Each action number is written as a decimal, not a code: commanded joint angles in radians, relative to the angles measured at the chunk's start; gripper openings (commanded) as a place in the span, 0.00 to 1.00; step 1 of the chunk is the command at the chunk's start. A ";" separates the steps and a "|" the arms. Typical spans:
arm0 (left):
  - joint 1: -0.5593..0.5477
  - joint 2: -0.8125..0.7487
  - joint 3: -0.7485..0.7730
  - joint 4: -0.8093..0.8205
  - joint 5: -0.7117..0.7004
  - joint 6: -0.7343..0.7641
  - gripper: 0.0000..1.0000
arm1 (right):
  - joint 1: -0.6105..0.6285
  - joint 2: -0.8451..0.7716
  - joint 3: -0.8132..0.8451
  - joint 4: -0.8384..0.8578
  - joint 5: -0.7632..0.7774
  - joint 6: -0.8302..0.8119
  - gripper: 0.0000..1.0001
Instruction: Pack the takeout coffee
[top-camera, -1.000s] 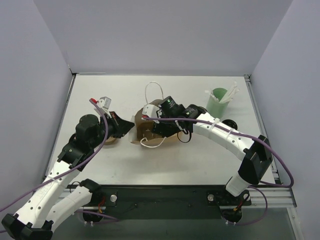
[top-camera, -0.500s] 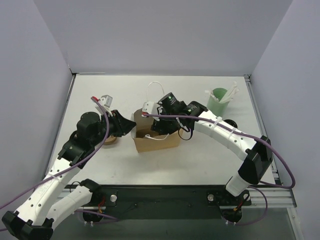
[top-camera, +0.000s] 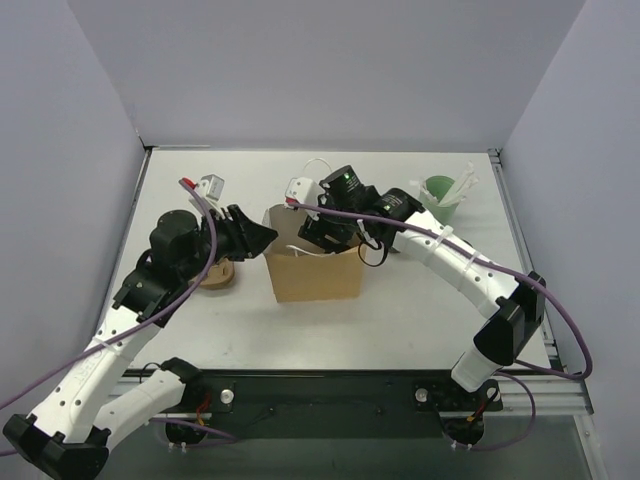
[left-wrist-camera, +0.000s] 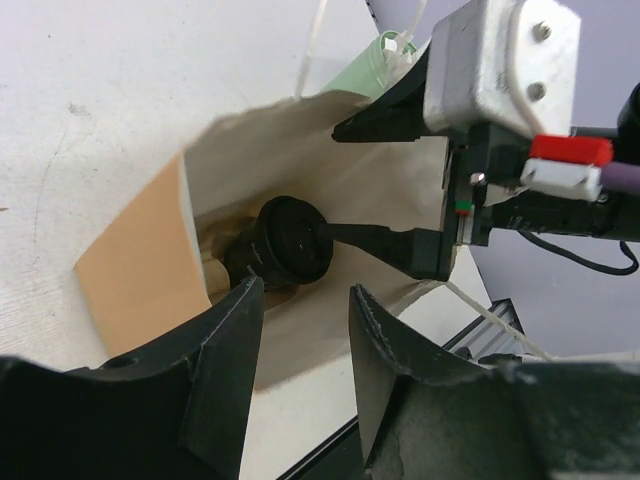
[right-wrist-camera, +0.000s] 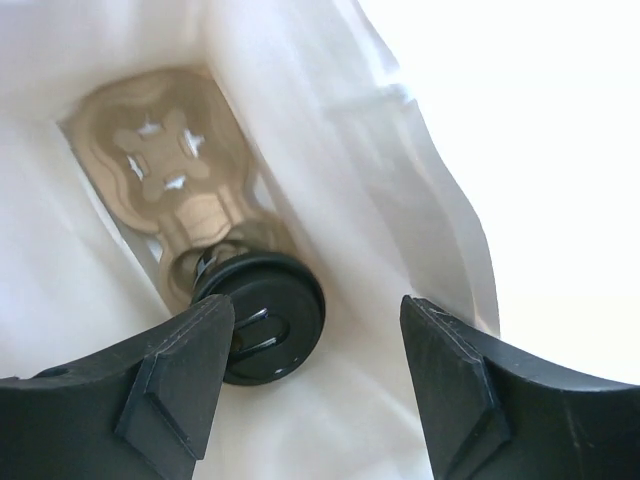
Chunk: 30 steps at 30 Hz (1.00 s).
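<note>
Tan paper bag (top-camera: 312, 278) upright mid-table (top-camera: 400, 320), mouth open. Takeout coffee (right-wrist-camera: 262, 315) sits down inside it, black lid up, at one end of the brown pulp tray (right-wrist-camera: 165, 165) on the bag floor. Left arm is bent at the elbow and reaches in from the left, wrist level with the bag's upper left corner. Left gripper (left-wrist-camera: 305, 300) is just outside the rim, jaws partly apart, nothing between them. Right arm arches over from the right, wrist tipped down over the mouth. Right gripper (right-wrist-camera: 315, 310) is spread wide, one finger down inside toward the lid, gripping nothing. Pale green cup (top-camera: 437, 195) stands far right, well apart.
</note>
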 joint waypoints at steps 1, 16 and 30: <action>-0.001 0.010 0.056 0.033 0.009 0.017 0.50 | -0.012 0.009 0.056 -0.005 -0.026 0.040 0.68; 0.004 0.028 0.225 -0.091 -0.080 0.175 0.86 | -0.055 -0.037 0.180 0.035 -0.042 0.252 0.62; 0.010 -0.055 0.255 -0.258 -0.113 0.348 0.97 | -0.123 -0.261 0.047 0.237 0.364 0.412 0.63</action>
